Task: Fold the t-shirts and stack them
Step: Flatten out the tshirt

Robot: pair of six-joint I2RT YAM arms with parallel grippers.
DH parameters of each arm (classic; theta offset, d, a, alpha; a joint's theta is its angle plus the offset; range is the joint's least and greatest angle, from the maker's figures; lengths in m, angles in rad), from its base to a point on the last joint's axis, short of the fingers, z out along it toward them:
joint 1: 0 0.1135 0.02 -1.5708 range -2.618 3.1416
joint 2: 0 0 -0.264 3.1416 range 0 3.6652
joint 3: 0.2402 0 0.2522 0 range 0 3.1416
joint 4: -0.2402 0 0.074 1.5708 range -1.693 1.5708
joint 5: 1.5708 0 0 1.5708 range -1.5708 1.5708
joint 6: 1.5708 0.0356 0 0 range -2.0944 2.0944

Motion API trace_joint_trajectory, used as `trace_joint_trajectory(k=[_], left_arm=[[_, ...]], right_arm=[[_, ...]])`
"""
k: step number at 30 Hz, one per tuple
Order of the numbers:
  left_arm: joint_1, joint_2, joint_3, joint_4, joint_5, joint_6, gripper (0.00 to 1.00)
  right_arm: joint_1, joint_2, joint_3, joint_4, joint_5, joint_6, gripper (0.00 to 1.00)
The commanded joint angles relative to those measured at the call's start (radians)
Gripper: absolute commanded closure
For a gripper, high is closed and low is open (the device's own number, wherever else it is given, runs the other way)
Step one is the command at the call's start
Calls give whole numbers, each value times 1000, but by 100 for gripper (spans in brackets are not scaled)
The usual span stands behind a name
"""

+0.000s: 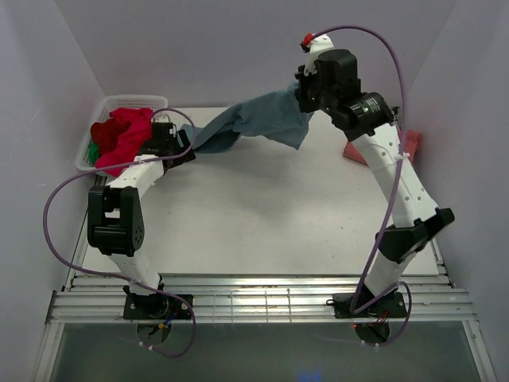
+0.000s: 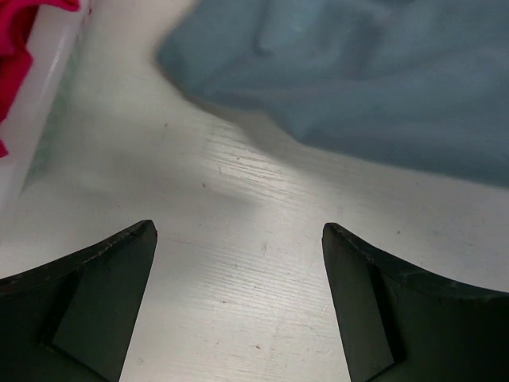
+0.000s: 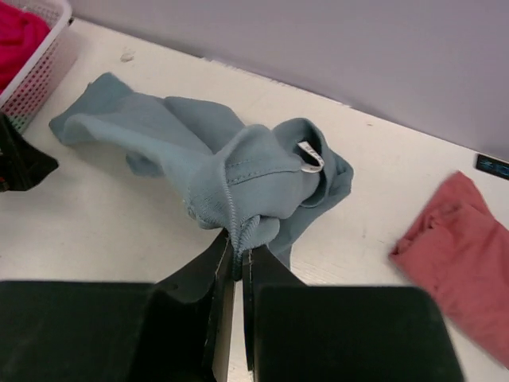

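Note:
A dusty teal-blue t-shirt point(image 1: 262, 119) hangs stretched above the back of the table, its lower end trailing toward the left arm. My right gripper point(image 3: 238, 253) is shut on a bunched hem of this teal t-shirt point(image 3: 238, 171) and holds it up at the back centre, right gripper point(image 1: 306, 94). My left gripper point(image 2: 238, 231) is open just above the bare table, with the teal t-shirt point(image 2: 374, 72) lying beyond its fingertips; the left gripper point(image 1: 184, 150) sits beside the basket. Red t-shirts point(image 1: 123, 135) fill the basket. A salmon-pink t-shirt point(image 3: 465, 255) lies at the right.
A white lattice basket point(image 1: 107, 107) stands at the back left corner, a green cloth point(image 1: 93, 151) peeking from it. The salmon-pink t-shirt point(image 1: 413, 143) lies partly behind the right arm. Purple walls close in the table on three sides.

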Motion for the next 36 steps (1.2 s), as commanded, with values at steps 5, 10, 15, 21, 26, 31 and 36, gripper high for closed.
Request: trace_joint_trajectory(k=[5,10,15,21,26,31,36], left_arm=[[20,-53,38,13,-6,-30,5],[20,-39,58,13,3,-33,5],[20,-31,80,9,21,-33,5],[20,-20,80,13,89,-47,8],[11,-30,37,72,187,-82,9],[-26,-4,26,82,202,-79,10],[-47,23,27,85,208,-79,10]], right_arm=[[-108,-115,-346,69,287,29,92],[-226,-99,-642,245,221,60,92],[-235,74,-532,266,137,25,92],[-235,258,-279,257,94,25,92],[-235,252,-294,318,172,52,88],[-225,238,-337,150,210,29,44],[-170,15,-700,220,304,14,38]])
